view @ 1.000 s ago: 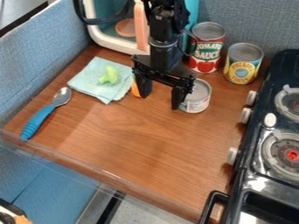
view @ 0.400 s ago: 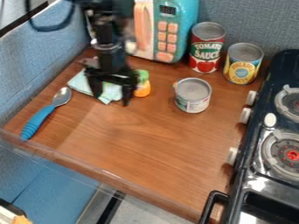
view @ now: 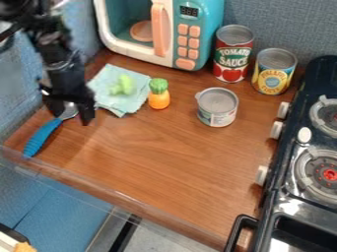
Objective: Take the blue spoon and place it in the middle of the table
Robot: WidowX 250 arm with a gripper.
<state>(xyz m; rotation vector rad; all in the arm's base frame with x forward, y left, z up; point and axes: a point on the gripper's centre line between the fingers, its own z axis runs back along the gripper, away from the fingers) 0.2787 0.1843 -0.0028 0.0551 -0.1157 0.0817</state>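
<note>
The black gripper [view: 71, 117] hangs at the left of the table, over the bowl end of the blue spoon, its two fingers apart with the metal bowl showing between them. The blue spoon [view: 43, 136] lies slanted near the table's left edge, its ribbed blue handle toward the front left corner. Part of its silver bowl is hidden by the gripper. The brown wooden table [view: 164, 157] stretches to the right of the spoon.
A light blue cloth [view: 135, 101] with a green toy broccoli [view: 122, 85] lies right of the gripper, beside an orange toy [view: 158, 94]. An open can [view: 217, 107], a toy microwave [view: 211, 24], two taller cans and a stove [view: 280, 197] stand farther right and back.
The arm has swung left from in front of the microwave, past the cloth, to the spoon's bowl end. The cloth, orange toy and small can are uncovered. The spoon has not visibly moved.
</note>
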